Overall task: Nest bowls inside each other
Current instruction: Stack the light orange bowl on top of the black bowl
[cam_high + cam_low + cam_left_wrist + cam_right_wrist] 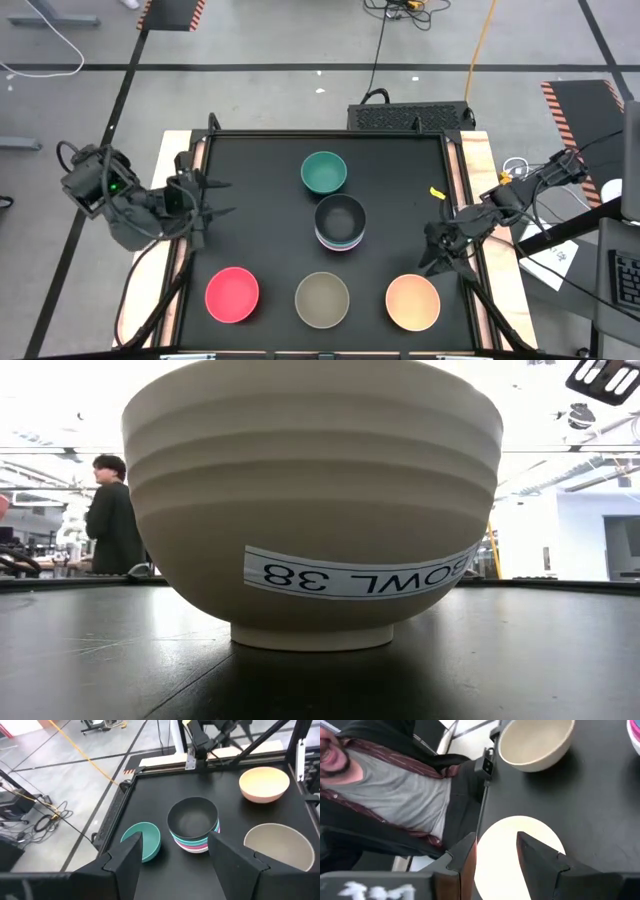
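Your stack [340,224] has a black bowl on top of teal, white and magenta rims, mid-worktop [260,200]. Teal bowl [324,172] sits just behind it; red-pink [232,295], olive-grey [322,299] and peach [412,302] line the front. Left end effector [205,200] waits open at the left edge; right end effector [438,250] hangs open near the peach bowl.

stacked bowls [340,222] mid-table; lone bowl [324,172] behind; three-bowl row [322,299] in front.

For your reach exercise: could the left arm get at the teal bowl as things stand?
Probably yes. The left end effector is open at the table's left edge, and bare black mat lies between it and the teal bowl; nothing blocks the way.
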Robot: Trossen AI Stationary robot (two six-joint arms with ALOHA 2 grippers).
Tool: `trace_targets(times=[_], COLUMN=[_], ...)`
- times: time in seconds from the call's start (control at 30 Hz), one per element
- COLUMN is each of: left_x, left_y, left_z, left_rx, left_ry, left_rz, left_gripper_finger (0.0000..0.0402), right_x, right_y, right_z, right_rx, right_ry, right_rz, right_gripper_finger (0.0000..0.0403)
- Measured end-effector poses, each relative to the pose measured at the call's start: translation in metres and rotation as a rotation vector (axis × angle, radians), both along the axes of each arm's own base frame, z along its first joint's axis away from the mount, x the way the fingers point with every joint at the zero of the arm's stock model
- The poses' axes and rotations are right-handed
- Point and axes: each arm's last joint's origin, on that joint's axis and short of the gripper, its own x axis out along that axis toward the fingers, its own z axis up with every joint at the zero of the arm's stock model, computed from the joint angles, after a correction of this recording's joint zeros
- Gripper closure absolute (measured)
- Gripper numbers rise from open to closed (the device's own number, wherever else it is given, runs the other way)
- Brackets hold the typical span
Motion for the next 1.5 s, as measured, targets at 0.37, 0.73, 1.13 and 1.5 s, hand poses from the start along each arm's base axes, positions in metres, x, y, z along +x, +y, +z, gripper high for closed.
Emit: trace_targets(times=[0.37,0.73,1.13,1.5], left_x=[0.002,0.003,0.001,0.003], left_y=[-0.002,-0.001,0.002,0.001], left_z=[-0.011,-0.016,-0.014,-0.012], left_rx=[-0.033,-0.091,-0.114,-0.126], left_ry=[-0.002,-0.04,-0.054,-0.074], left_rz=[0.06,0.133,0.151,0.143], left_gripper_finger=[0.0174,0.0174,0.0174,0.0174], right_x=[0.017,0.023,0.016,0.009], right_y=[0.007,0.036,0.043,0.04], right_z=[-0.036,-0.054,-0.058,-0.06], right_rx=[-0.115,-0.108,-0.148,-0.168], right_ry=[0.367,0.512,0.549,0.616], right_rz=[-0.182,-0.076,-0.103,-0.183], right_gripper_finger=[0.0273,0.0273,0.0273,0.0273])
